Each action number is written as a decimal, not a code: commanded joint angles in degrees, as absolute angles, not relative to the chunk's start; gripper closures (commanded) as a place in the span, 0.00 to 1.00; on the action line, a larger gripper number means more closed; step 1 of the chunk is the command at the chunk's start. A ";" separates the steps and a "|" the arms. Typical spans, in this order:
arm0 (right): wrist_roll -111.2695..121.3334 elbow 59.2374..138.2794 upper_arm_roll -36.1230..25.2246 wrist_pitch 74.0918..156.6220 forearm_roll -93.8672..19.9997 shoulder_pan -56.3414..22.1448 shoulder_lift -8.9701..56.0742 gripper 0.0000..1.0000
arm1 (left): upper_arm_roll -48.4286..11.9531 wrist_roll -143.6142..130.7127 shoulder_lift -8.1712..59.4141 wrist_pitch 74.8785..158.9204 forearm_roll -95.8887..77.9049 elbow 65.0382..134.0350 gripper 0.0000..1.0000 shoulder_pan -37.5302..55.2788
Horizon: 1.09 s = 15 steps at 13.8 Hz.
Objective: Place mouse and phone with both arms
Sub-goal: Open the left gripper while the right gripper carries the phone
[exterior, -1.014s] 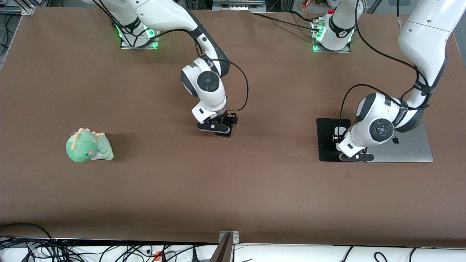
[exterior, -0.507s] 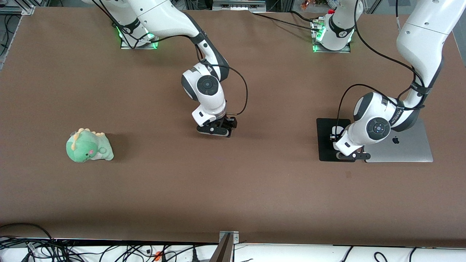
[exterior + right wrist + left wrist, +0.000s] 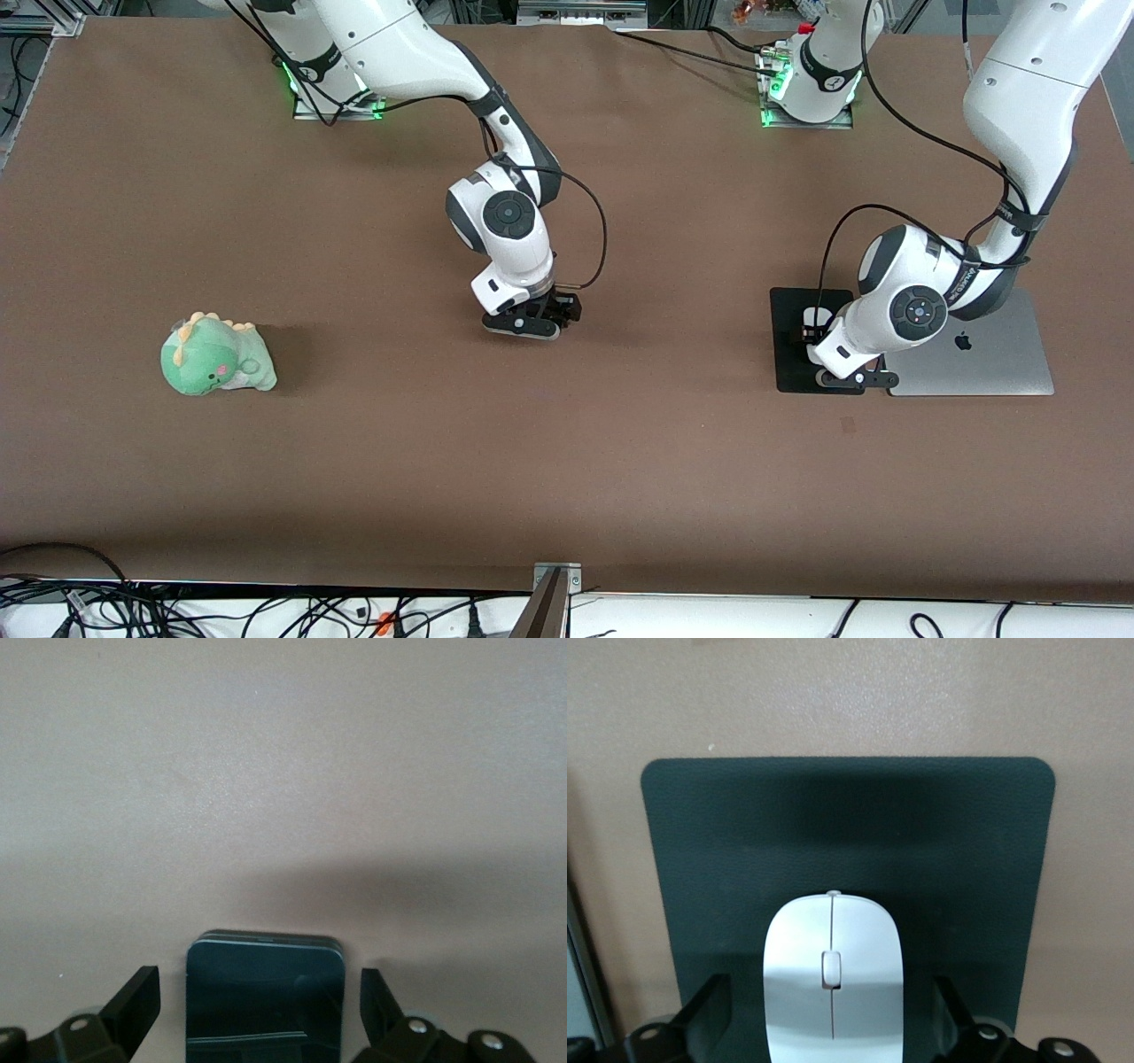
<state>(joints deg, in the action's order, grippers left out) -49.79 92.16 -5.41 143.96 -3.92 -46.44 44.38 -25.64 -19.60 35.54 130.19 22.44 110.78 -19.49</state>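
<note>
Left gripper (image 3: 831,992) spread wide, straddling the mouse (image 3: 832,979) on its black mat (image 3: 726,833). The mouse looks light and glossy, likely slippery: grip the flanks.
Right gripper (image 3: 257,988) likewise wide about the phone (image 3: 264,997), at the front view's centre. The phone looks stiff: take its long edges.

Left tool (image 3: 828,356): fingers (image 3: 709,1014) were closed on the mouse (image 3: 832,979); they now stand spread with a gap on each side of it. The mouse lies on the black mat (image 3: 846,833), part of it showing past the wrist in the front view. The left wrist has shifted slightly toward the right arm's end of the bench.

Right tool (image 3: 530,321): shifted slightly over the mid-bench and turned a little, fingers apart either side of the phone (image 3: 264,997).
</note>
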 commanded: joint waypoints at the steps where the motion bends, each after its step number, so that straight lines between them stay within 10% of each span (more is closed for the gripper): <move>1: -51.24 90.35 -5.45 144.32 -2.99 -46.49 46.14 0.00 | -26.28 -19.60 34.54 130.17 24.26 110.66 0.00 -20.30; 5: -51.24 90.35 -5.45 145.37 -2.20 -46.93 47.20 0.03 | -26.45 -19.69 33.66 129.73 24.17 108.99 0.00 -20.21; 10: -50.63 90.26 -5.45 144.93 -2.20 -46.93 47.02 0.62 | -26.46 -19.86 32.26 129.64 23.73 108.54 0.00 -20.21; 15: -47.65 82.46 -5.45 131.18 -2.46 -43.87 46.67 0.77 | -27.50 -19.86 30.50 125.88 23.20 107.23 0.00 -20.13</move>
